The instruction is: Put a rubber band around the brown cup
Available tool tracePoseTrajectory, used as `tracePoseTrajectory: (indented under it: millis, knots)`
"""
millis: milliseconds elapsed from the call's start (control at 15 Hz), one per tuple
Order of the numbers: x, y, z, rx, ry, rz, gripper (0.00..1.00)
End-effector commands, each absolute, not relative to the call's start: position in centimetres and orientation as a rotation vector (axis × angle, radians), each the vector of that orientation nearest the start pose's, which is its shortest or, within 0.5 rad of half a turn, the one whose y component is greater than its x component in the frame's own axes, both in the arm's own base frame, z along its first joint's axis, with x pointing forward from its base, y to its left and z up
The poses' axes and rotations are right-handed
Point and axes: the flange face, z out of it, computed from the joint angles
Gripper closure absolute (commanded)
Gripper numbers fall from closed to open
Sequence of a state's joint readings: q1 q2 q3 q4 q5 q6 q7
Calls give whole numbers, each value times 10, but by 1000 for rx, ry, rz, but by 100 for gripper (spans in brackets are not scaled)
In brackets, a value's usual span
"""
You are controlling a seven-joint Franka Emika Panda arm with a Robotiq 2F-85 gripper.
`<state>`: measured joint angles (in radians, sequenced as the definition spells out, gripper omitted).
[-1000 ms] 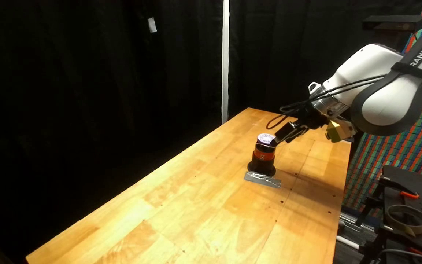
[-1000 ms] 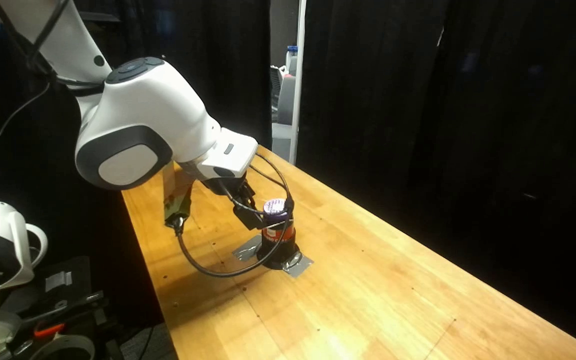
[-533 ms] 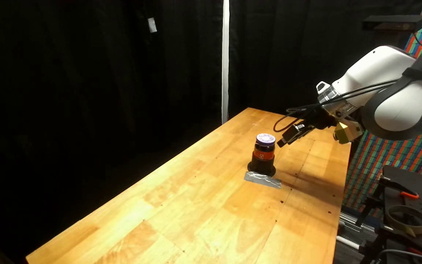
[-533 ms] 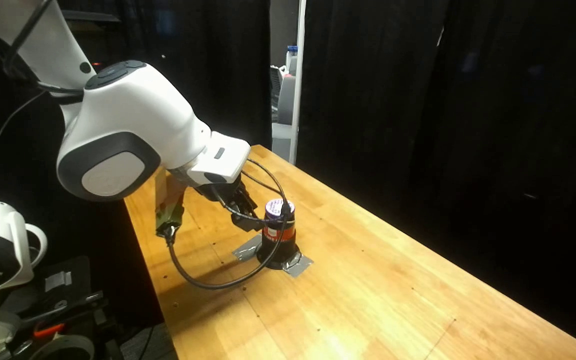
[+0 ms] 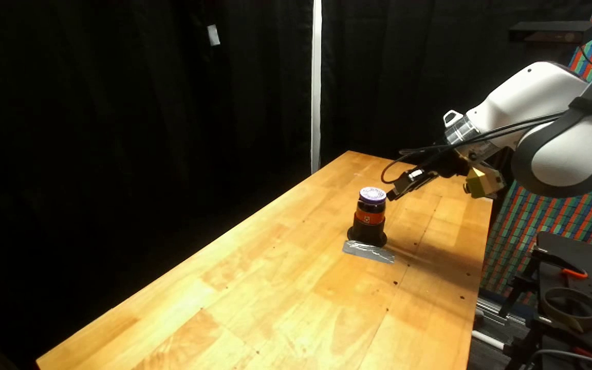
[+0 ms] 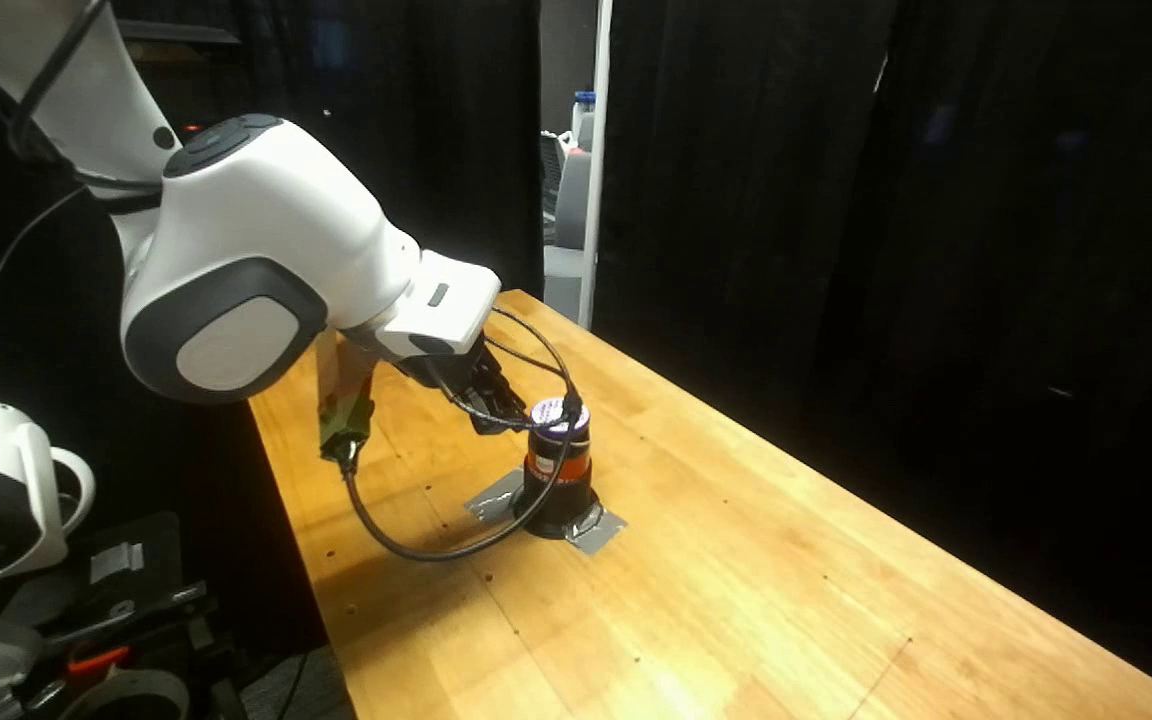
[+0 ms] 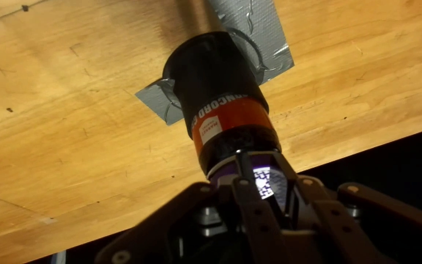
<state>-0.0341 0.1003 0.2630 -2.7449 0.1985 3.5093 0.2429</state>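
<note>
The brown cup (image 5: 369, 218) stands upright on the table in both exterior views, a dark cylinder with an orange-red stripe and a patterned purple-and-white top. Its lower part sits in a black flanged base (image 7: 211, 69). A thin pale rubber band (image 7: 221, 164) lies round the cup just under the purple rim; its far side is hidden. My gripper (image 7: 260, 154) is beside the cup's top, its fingertips overlapping the rim in the wrist view; whether they touch it I cannot tell. The jaws are drawn near each other, with a narrow gap through which the lid shows.
Grey tape (image 5: 368, 252) fixes the black base to the wooden table (image 5: 275, 288). A black cable (image 6: 446, 552) hangs from the wrist in a loop past the cup. Dark curtains stand beyond the table edge. A cart with a tape roll (image 5: 572, 307) is alongside.
My gripper has backed off from the cup, then come slightly towards it, and its jaws have narrowed. The band, earlier running between cup and fingers, now lies on the cup, which stays put.
</note>
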Motion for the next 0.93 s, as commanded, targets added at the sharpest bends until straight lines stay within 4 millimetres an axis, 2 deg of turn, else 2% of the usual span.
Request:
tracePoseTrajectory:
  millis: [0, 67, 133, 267, 333, 400, 867]
  knots:
    - [436, 68, 297, -2853, 259, -908, 46]
    - [424, 61, 307, -2890, 242, -858, 37]
    - [418, 63, 316, -2912, 220, -829, 30]
    - [423, 69, 330, -2948, 166, -716, 15]
    - [412, 72, 338, -2971, 136, -659, 6]
    - [411, 73, 342, -2995, 105, -587, 1]
    - [408, 95, 388, -3084, -145, -97, 0]
